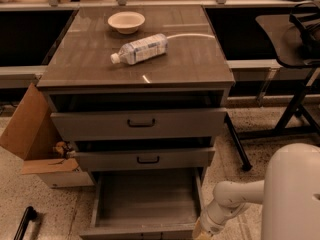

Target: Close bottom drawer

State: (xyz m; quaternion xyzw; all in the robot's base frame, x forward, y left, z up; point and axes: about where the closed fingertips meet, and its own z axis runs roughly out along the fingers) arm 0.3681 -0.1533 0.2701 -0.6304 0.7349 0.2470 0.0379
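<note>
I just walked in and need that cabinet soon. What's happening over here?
The robot's white arm reaches down at the lower right. Its gripper is at the front right corner of the long grey bottom drawer, which is pulled far out, looks empty and is not yet closed. The grey top drawer and middle drawer stick out a little. A clear plastic bottle lies on its side near a pale bowl on the cabinet top.

No legible text, bottle (140, 49) label unreadable, gripper (202, 232) low at the front corner of the bottom drawer (145, 199)
</note>
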